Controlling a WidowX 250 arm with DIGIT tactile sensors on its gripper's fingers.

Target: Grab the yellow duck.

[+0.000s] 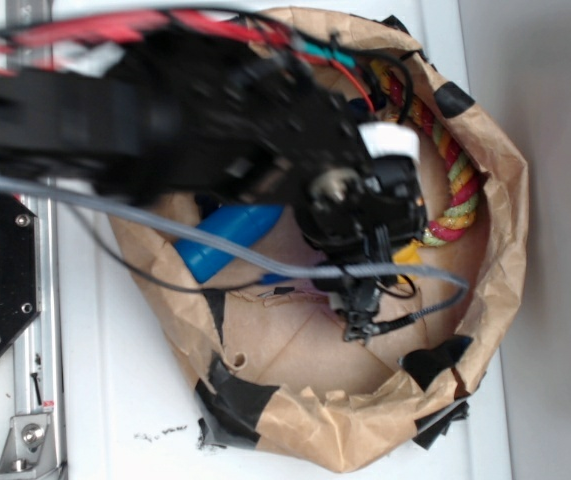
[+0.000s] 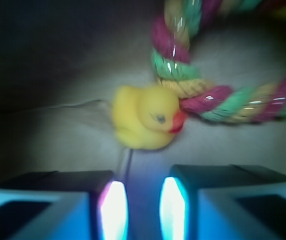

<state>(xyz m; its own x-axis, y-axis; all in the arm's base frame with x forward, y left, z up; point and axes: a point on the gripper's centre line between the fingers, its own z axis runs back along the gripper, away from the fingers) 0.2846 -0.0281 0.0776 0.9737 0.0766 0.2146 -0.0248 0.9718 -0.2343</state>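
Observation:
The yellow duck (image 2: 146,117) is a small glossy toy with an orange-red beak pointing right. In the wrist view it sits on the brown paper floor just ahead of my gripper (image 2: 144,200), centred on the gap. The two fingers stand slightly apart with nothing between them, and they do not touch the duck. In the exterior view the black gripper (image 1: 363,305) hangs down inside the paper bowl, and only a yellow-orange bit of the duck (image 1: 408,252) shows beside it.
A multicoloured rope ring (image 2: 218,97) lies right behind the duck, touching its beak side, and runs along the bowl's right wall (image 1: 455,180). A blue bottle (image 1: 227,238) lies at the left inside the taped brown paper bowl (image 1: 325,430). Grey cables (image 1: 265,262) cross the bowl.

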